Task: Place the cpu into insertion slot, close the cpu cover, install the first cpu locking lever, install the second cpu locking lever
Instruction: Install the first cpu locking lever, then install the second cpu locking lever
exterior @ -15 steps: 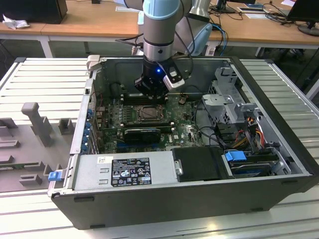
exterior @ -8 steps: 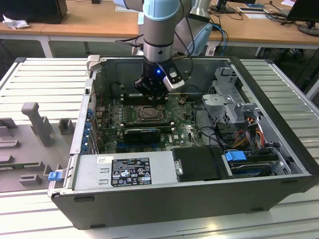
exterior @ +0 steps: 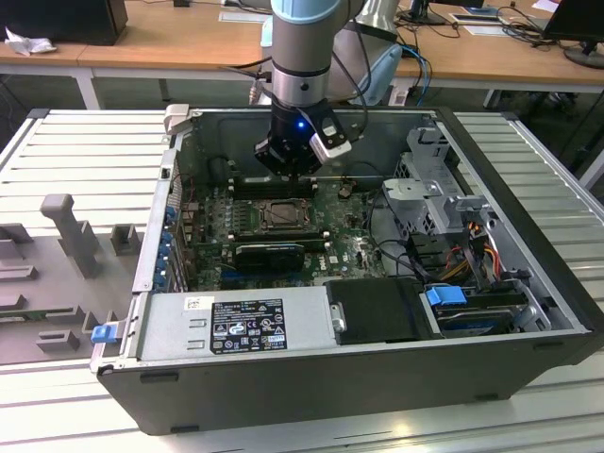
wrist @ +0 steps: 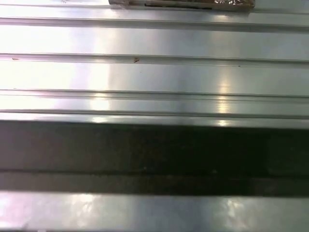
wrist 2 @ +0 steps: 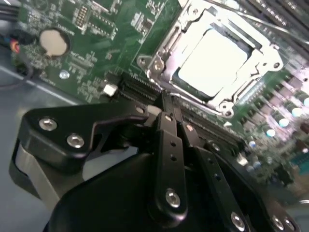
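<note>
In the second wrist view the gripper (wrist 2: 166, 104) has its fingers pressed together, holding nothing, tips down at the motherboard (wrist 2: 87, 58) just off the socket's seven o'clock corner. Up at one o'clock, the cpu (wrist 2: 217, 60) sits in the insertion slot (wrist 2: 159, 60), the cpu cover (wrist 2: 263, 50) framing it, apparently closed.

Open room lies above the socket (exterior: 283, 215) at frame centre. The case wall (exterior: 311, 127) crowds it from above, the drive cage (exterior: 436, 193) from the right, the power supply (exterior: 236, 326) below.
</note>
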Motion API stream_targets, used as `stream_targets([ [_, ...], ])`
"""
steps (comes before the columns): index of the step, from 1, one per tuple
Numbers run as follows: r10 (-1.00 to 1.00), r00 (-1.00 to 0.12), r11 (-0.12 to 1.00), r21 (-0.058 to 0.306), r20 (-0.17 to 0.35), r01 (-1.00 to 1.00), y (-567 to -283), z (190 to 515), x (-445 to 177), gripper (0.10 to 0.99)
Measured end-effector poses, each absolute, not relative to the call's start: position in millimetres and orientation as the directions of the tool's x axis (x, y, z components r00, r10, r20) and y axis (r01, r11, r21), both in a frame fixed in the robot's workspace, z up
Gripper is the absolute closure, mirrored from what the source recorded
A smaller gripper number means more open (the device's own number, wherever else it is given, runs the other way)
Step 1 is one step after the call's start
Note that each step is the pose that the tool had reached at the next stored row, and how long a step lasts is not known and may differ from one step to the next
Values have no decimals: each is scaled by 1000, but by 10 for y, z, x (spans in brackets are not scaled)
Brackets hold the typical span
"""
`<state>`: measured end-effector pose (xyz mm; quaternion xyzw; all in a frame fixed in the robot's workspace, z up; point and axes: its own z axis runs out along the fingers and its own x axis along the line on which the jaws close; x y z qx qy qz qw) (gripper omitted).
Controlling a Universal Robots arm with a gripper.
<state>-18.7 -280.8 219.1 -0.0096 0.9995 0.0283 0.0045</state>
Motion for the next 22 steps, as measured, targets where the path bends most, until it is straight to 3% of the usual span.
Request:
stream_targets([
  [22,-19,-1000,998,56,-9,-19,-2965,2199,-188,980],
])
